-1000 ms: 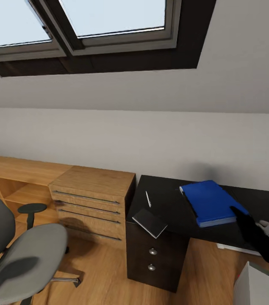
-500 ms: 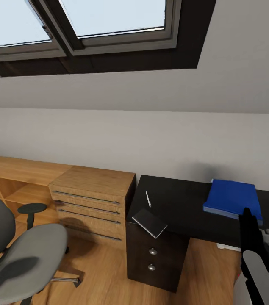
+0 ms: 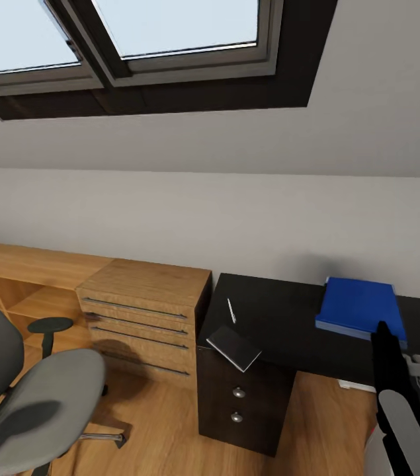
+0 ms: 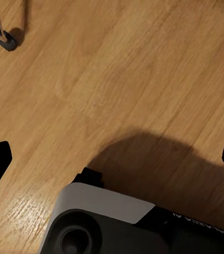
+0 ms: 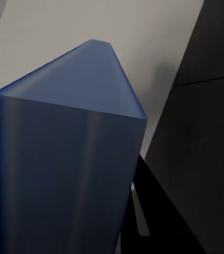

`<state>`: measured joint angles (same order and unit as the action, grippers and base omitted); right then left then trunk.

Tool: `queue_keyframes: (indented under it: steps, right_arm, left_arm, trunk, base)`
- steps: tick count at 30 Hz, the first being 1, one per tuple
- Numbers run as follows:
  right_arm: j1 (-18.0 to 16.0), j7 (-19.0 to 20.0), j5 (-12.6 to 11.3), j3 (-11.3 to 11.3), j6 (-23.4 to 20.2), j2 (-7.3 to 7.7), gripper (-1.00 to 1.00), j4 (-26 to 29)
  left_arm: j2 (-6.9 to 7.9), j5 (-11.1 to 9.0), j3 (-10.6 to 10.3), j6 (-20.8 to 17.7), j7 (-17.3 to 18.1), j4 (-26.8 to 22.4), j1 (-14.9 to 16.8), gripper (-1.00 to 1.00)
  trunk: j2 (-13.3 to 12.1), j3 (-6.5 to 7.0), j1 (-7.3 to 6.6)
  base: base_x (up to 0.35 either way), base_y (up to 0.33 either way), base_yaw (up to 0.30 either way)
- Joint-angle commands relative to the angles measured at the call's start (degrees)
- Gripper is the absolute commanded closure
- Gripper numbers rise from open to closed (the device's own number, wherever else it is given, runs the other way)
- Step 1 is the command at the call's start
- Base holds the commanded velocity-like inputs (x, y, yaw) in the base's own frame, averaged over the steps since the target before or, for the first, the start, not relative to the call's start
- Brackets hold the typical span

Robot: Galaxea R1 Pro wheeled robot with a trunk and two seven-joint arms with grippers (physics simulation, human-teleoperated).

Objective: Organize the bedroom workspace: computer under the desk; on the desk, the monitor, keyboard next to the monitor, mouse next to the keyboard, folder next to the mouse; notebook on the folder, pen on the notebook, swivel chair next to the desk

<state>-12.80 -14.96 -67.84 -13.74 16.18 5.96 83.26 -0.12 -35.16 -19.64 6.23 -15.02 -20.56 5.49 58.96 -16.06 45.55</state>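
The blue folder [image 3: 360,305] lies low over the back right part of the black desk [image 3: 282,324]; whether it rests flat I cannot tell. My right gripper [image 3: 383,332] reaches to its near edge and is shut on it. The folder [image 5: 69,159] looms close up in the right wrist view. The dark notebook [image 3: 234,348] sits at the desk's front left corner, slightly over the edge, with the silvery pen [image 3: 231,311] just behind it. The grey swivel chair [image 3: 34,390] stands at lower left, apart from the desk. My left gripper [image 4: 113,161] is open over the wood floor.
A light wooden drawer unit [image 3: 145,309] stands against the desk's left end, with low wooden shelving [image 3: 18,277] further left. Skylights [image 3: 170,26] sit in the sloped ceiling above. A chair caster [image 4: 6,41] rests on the floor near my left gripper.
My right arm has carried the folder to the right and toward the wall, turning it square to the desk. In the last half second it has barely shifted. Notebook, pen and chair stayed put.
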Motion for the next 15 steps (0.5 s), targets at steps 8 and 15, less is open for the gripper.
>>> queue_keyframes:
  steps: [8,15]
  right_arm:
    - [-0.2,-0.2,-0.4,-0.1,0.6,0.17,1.0,-6.8]
    - [-2.6,-0.2,-0.2,-0.7,2.2,0.74,1.0,-14.6]
  left_arm:
    - [0.03,-0.5,-0.5,0.3,-0.4,0.0,0.0,-1.0]
    - [0.03,-0.5,-0.8,0.3,-0.4,0.0,0.0,-1.0]
  trunk:
    - [0.1,-0.07,0.01]
    - [0.1,-0.07,0.01]
  base:
    - [0.0,0.0,-0.11]
    - [0.0,0.0,-0.263]
